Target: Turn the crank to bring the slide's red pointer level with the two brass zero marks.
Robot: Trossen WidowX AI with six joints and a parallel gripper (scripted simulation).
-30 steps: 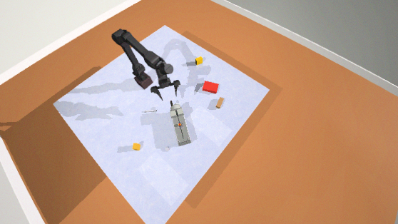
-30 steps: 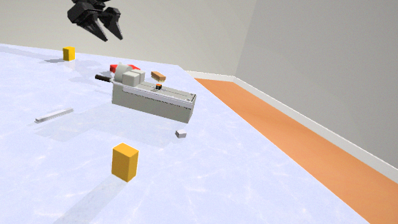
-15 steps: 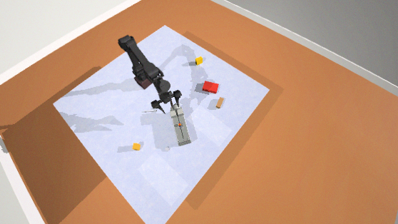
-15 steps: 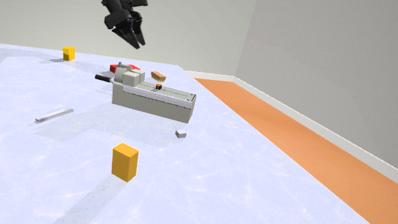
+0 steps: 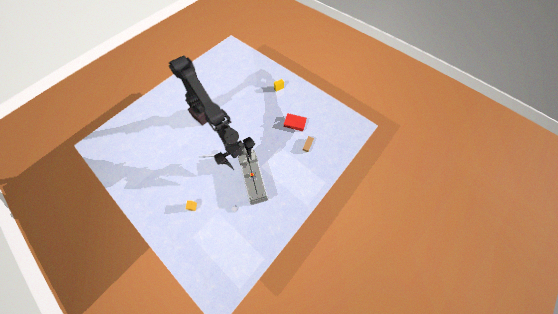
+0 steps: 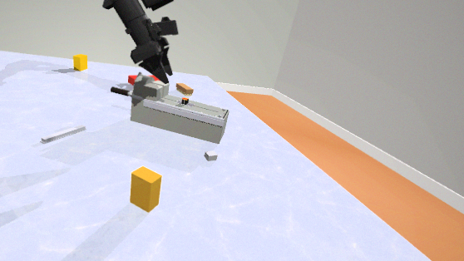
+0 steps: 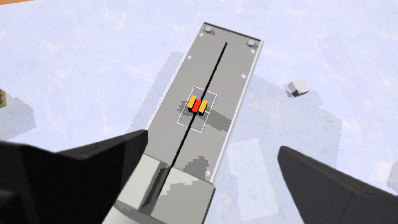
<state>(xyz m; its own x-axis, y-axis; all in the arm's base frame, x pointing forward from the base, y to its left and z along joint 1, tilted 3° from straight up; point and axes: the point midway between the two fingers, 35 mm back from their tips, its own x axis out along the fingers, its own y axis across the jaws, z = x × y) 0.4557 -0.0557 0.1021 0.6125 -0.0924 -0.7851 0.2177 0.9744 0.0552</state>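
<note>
The machine (image 5: 256, 186) (image 6: 179, 120) (image 7: 230, 80) is a long grey box with a slot along its top. Its red pointer (image 7: 197, 105) (image 6: 185, 100) (image 5: 251, 174) sits between the two brass marks (image 7: 191, 104), level with them in the wrist view. The crank housing (image 7: 165, 195) (image 6: 147, 88) is at the near end, and the dark handle (image 6: 120, 91) sticks out sideways; the handle is hidden in the wrist view. My gripper (image 5: 236, 152) (image 6: 161, 75) (image 7: 212, 141) is open and empty. It hangs just above the crank housing, apart from the handle.
On the pale blue mat (image 5: 150, 150) stand two yellow blocks (image 5: 279, 85) (image 5: 191, 205) (image 6: 80, 61) (image 6: 145, 188), a red block (image 5: 295, 121) (image 6: 133, 78), a tan block (image 5: 308, 144) (image 6: 185, 88), a small grey cube (image 6: 211, 155) (image 7: 300, 87) and a thin grey bar (image 6: 63, 134).
</note>
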